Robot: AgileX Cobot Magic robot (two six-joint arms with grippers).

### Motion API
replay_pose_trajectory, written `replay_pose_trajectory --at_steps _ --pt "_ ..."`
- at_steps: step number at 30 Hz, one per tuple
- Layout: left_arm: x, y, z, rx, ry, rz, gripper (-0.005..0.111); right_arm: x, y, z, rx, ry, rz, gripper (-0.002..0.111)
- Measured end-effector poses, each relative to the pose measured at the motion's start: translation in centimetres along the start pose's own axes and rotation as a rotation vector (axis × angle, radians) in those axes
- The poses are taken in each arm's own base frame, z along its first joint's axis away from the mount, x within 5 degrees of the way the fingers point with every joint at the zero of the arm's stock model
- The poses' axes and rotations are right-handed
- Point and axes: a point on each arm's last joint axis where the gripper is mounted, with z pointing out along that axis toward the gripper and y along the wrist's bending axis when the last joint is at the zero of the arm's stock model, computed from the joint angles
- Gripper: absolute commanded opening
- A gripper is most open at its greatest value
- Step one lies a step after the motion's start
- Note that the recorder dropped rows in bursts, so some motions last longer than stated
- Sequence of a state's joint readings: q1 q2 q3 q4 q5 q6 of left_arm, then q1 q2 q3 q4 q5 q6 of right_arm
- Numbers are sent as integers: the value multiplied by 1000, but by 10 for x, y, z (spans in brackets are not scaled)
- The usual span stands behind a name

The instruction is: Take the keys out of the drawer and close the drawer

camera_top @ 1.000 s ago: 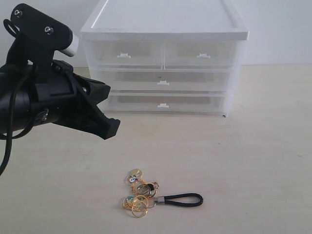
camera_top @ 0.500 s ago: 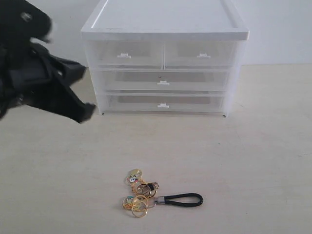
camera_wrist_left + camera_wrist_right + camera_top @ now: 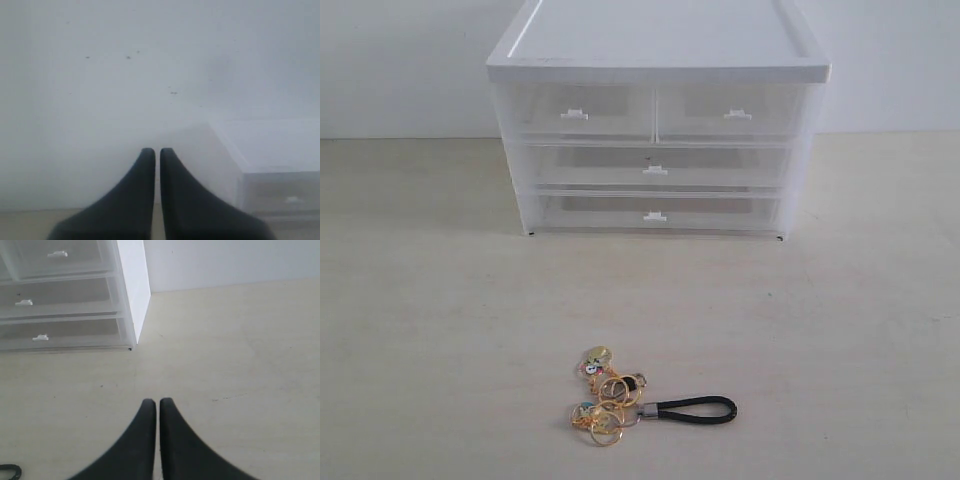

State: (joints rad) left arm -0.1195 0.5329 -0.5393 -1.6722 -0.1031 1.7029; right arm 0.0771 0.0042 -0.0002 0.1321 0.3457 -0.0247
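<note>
Finds the keys point(image 3: 608, 400) lying flat on the pale table point(image 3: 840, 320), well in front of the white cabinet point(image 3: 655, 60) and apart from it. Shows the gold rings and charms bunched at one end, with the black strap point(image 3: 692, 407) stretched out sideways from them toward the right of the exterior view. Shows the drawer point(image 3: 720, 212), lowest of the tiers, pushed in flush with the one above, its small tab handle point(image 3: 654, 216) facing front.

Shows the left gripper point(image 3: 157, 151) with its two dark fingers pressed together, nothing between them, pointing at a blank wall point(image 3: 100, 75) with a corner of the cabinet off to one side. Cannot place the keys against it from that camera.

Shows the right gripper point(image 3: 158, 402) likewise pressed shut on nothing, hovering over bare table near the cabinet's front corner. Catches only a sliver of black loop point(image 3: 9, 471) at the very edge of the right wrist view, probably the strap's end, well apart from the fingertips and on the same side of them as the cabinet.
</note>
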Motion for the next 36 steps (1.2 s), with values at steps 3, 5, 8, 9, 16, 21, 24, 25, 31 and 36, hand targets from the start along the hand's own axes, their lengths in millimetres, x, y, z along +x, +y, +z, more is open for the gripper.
replay_pose_trajectory --at_steps 3,5,8,9,16,21,24,25,31,36 --pt "21 8 -9 -76 35 5 4 0 0 0 0 0 0 0" --pt "40 10 -12 -108 86 10 4 0 0 0 0 0 0 0" --pt "69 11 -13 -120 170 8 4 0 0 0 0 0 0 0" --pt "75 11 -14 -122 188 1 4 0 0 0 0 0 0 0" --pt "112 10 -28 -173 226 -465 4 0 0 0 0 0 0 0" --pt "103 0 -44 -28 102 -711 4 0 0 0 0 0 0 0" --pt "99 -7 -52 86 71 -316 4 0 0 0 0 0 0 0" --pt "99 -9 -55 112 68 -187 4 0 0 0 0 0 0 0" --pt "125 -6 -68 99 41 234 4 0 0 0 0 0 0 0" --pt "143 -7 -70 97 101 -30 4 1 0 0 0 6 0 0"
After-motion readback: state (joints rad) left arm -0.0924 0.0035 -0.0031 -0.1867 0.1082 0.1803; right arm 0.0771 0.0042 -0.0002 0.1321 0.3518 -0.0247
